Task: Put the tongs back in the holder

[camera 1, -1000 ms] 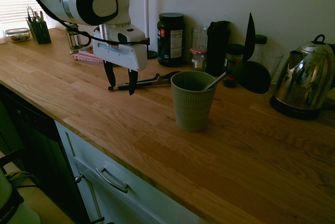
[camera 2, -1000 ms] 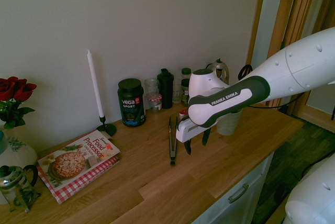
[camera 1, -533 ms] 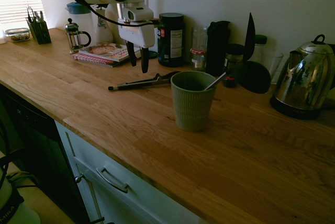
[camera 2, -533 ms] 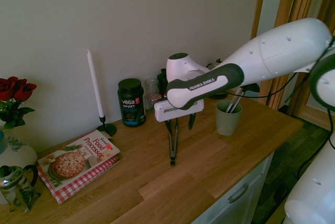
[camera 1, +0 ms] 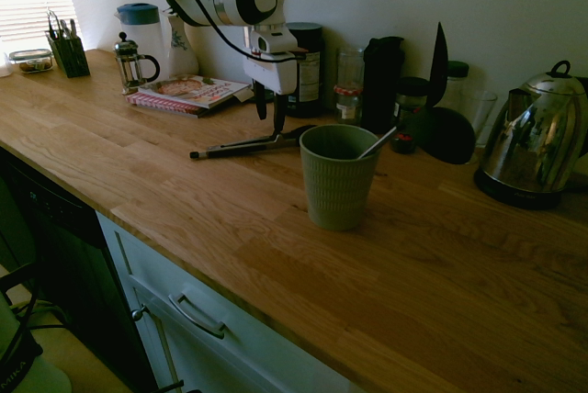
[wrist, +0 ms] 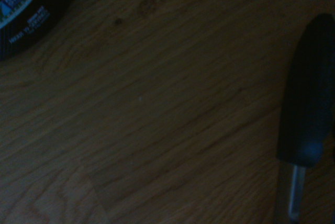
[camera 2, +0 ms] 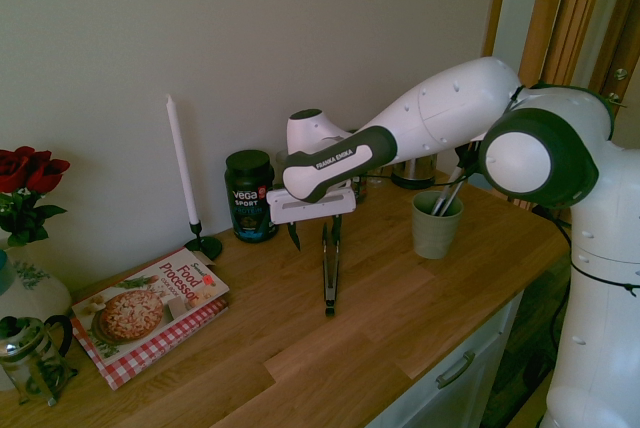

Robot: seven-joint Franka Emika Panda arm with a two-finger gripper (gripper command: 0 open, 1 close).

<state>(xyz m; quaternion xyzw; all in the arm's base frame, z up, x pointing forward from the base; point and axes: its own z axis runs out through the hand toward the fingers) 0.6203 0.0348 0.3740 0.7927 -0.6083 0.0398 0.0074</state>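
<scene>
"VEGA SPORT" tub; "Food Processor" cookbook

The ribbed cup was sage green. The tabletop was brown wood with streaky grain. Near its edge by the wall, the candle was white; under the cookbook lay red-and-white checks. The roses were red.

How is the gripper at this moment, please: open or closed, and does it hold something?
Gripper: open, holding nothing; the tongs lie on the counter.
</scene>
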